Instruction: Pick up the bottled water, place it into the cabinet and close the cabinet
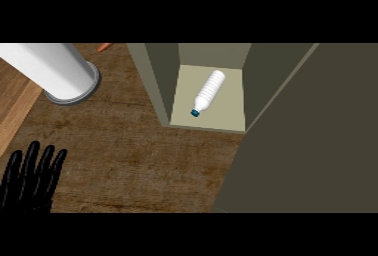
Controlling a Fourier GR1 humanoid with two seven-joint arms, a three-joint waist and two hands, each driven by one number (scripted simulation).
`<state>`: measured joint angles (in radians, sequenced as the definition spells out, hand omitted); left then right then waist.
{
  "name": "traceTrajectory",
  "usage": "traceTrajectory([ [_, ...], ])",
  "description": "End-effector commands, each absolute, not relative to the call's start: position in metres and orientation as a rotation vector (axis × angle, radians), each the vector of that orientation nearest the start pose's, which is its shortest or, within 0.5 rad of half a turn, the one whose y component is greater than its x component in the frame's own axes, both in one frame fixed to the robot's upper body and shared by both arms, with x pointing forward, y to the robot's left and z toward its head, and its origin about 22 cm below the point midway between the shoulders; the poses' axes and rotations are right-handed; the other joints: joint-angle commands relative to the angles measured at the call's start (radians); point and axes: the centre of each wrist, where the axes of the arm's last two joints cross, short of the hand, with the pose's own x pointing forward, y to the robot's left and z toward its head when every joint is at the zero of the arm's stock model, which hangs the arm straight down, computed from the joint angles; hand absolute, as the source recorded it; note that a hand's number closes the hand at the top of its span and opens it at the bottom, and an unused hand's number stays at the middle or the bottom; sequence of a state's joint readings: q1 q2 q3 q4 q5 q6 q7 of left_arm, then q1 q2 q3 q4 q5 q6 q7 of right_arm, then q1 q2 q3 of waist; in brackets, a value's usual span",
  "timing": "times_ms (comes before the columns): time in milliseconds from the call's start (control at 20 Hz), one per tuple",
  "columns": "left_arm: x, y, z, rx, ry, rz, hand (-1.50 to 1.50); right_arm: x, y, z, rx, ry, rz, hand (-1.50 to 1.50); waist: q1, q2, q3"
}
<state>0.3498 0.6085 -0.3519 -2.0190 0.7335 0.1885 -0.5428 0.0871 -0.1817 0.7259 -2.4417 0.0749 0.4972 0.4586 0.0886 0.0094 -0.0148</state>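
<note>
The bottled water (208, 92), white with a teal cap, lies on its side on the floor of the open cabinet (221, 120), cap toward me. The cabinet's olive door (310, 145) stands swung open at the right, filling much of that side. My left hand (31, 177) rests open at the lower left edge, fingers straight and pointing up, well away from the cabinet. My right hand does not show in the head view.
A large white cylinder (55, 70) on a grey round base stands at the upper left. An orange tip (105, 47) shows beside it at the top edge. A lighter wooden board (15, 107) lies along the left edge of the brown counter.
</note>
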Motion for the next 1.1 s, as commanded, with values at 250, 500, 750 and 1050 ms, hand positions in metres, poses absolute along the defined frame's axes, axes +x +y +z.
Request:
traceTrajectory([
  [250,0.147,0.271,0.059,-0.357,-1.937,0.146,-1.50,0.132,-0.103,0.150,0.768,-1.654,0.906,1.50,0.035,0.026,0.001],
  [500,0.145,0.271,0.061,-0.411,-1.922,0.096,-1.50,0.127,-0.092,0.124,1.035,-1.378,0.931,1.50,0.094,0.046,0.001],
  [750,0.144,0.277,0.059,-0.398,-1.917,0.098,-1.50,0.146,-0.099,0.122,1.055,-1.354,0.808,1.50,0.082,0.036,0.003],
  [1050,0.143,0.282,0.060,-0.365,-1.929,0.104,-1.50,0.154,-0.135,0.127,0.898,-1.518,0.506,1.50,0.028,0.030,0.004],
])
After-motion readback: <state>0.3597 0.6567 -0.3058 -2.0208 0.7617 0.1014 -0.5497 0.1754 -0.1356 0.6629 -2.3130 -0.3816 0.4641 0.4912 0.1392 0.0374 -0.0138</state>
